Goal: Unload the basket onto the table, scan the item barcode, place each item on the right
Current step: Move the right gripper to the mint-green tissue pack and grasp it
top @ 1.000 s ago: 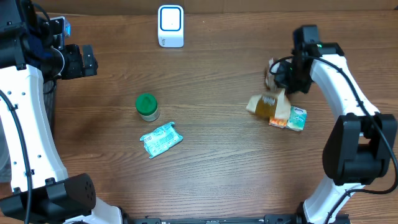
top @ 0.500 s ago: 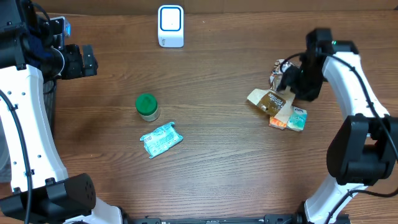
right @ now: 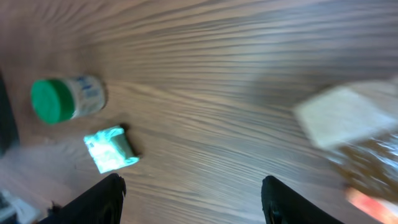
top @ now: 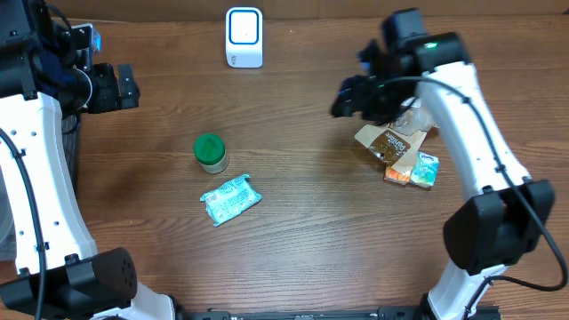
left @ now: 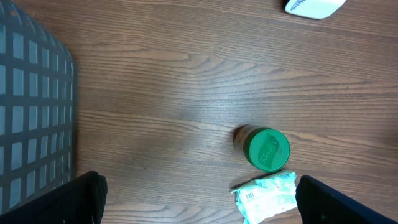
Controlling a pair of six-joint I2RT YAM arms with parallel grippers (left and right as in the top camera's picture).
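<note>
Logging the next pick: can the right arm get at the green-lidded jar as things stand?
Probably yes. The right pincer is open and empty, only bare table lies between it and the green-lidded jar, and the teal packet sits off that line. Reach itself I cannot confirm.

Right wrist view motion-smeared: I can't read the brown packet, cropped at 3 o'clock. Left wrist view: white scanner clipped at 1 o'clock, mesh basket at 9. Overhead: right arm overlaps the brown packet's upper edge.
</note>
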